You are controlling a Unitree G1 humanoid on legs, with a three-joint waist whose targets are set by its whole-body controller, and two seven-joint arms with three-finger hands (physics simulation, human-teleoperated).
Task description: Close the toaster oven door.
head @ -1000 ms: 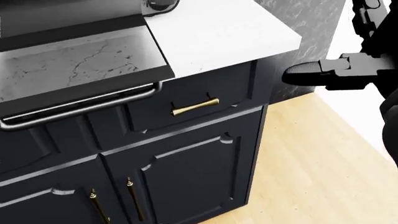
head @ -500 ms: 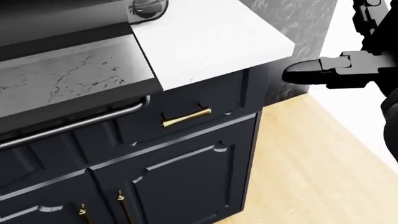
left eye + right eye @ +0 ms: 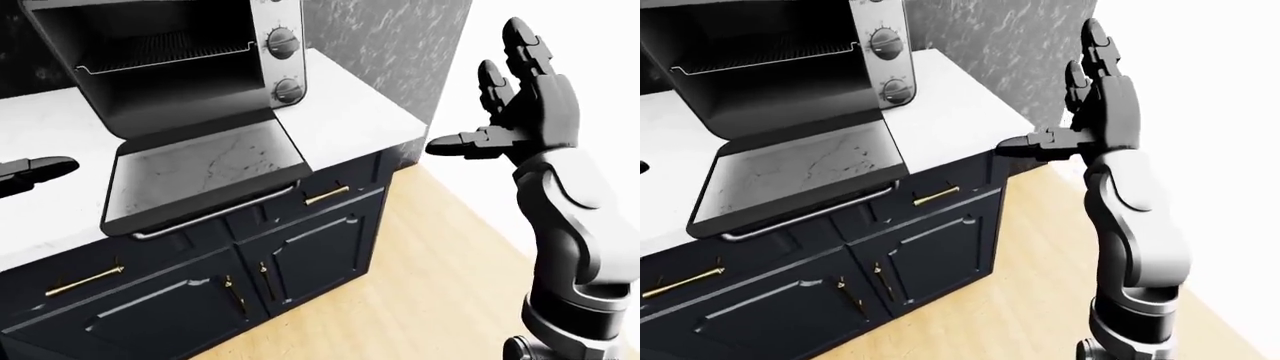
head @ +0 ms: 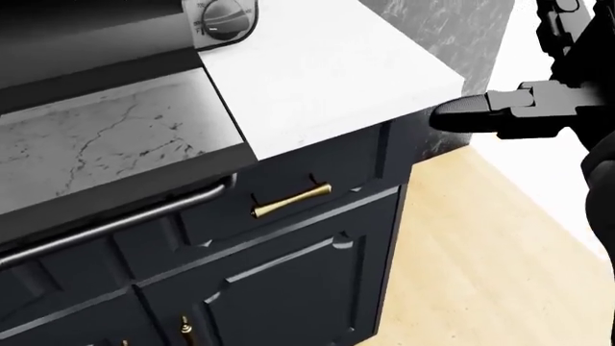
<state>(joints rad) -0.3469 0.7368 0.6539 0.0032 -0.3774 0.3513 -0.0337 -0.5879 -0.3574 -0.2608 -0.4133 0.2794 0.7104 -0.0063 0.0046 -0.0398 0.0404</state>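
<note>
Camera shifted slightly; toaster oven door [image 3: 205, 176] hangs open, right hand [image 3: 520, 112] spread.

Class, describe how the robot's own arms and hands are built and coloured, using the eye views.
The right hand is dark charcoal, with three thick, segmented fingers of blocky links. Its forearm and upper arm wear smooth, rounded grey shells, joined by darker ringed joints. No cables or markings show. Of the left hand, only dark, rounded fingers enter at the left edge of the left-eye view.

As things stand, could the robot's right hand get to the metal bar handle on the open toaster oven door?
Probably yes: the open right hand hovers off the white counter's corner, with nothing between it and the bar handle overhanging the counter edge.
</note>
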